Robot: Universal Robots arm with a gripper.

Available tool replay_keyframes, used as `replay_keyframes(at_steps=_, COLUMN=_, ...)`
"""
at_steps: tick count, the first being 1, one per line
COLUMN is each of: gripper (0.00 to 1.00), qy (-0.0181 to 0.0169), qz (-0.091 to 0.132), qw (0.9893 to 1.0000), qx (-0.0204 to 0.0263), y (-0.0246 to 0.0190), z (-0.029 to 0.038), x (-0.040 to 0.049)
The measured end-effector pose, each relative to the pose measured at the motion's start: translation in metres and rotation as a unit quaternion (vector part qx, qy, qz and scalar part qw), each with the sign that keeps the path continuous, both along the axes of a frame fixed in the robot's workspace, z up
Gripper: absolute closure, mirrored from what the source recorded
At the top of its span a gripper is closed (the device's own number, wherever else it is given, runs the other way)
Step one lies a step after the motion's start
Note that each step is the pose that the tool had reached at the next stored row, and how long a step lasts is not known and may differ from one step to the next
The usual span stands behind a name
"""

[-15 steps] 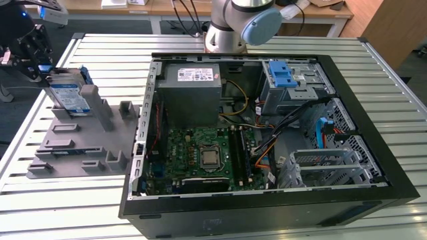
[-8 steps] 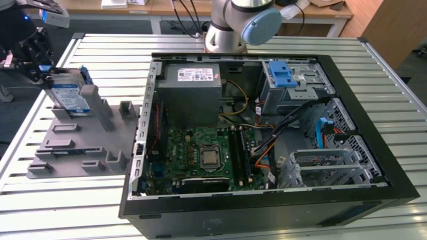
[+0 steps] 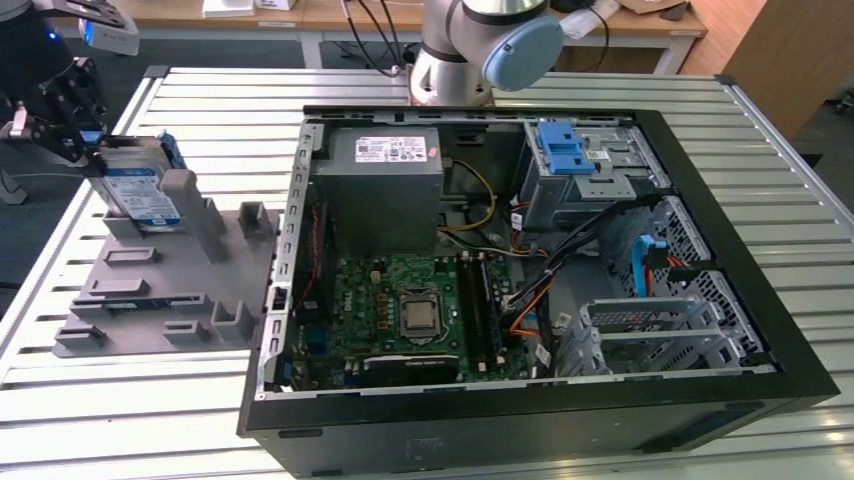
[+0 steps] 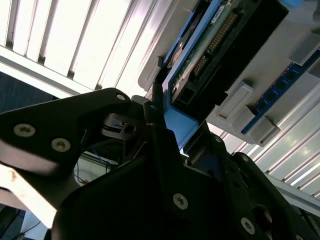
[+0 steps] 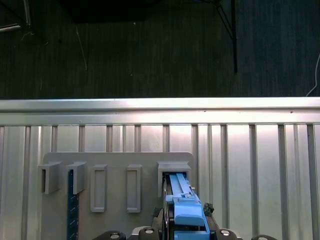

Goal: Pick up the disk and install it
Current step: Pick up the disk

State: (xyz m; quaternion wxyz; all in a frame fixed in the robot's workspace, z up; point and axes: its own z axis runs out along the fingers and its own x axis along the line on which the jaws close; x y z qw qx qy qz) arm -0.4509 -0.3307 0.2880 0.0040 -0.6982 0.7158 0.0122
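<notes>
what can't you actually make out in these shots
1. silver hard drive in a blue plastic carrier: exterior view, lower part sunk in the grey slotted holder, one upper corner behind the black gripper.
2. the drive's near end: first wrist view, cut off by the picture's edge.
3. blue-handled grey metal drive cage: exterior view, its inside hidden by its own top.

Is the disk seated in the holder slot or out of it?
In: the disk stands upright in the grey holder, gripper at its edge.

- power supply [image 3: 380, 205], white label: print too small to read.
- disk [image 3: 140, 192], white-and-blue label: possibly text lines, nothing legible.
</notes>
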Motion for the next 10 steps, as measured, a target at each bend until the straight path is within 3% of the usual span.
replay_keyframes(at_steps=10, gripper=0.63, qy=-0.0006, qz=0.000, qw=1.0000, qx=0.0000, y=0.0000, z=0.0005, x=0.0000)
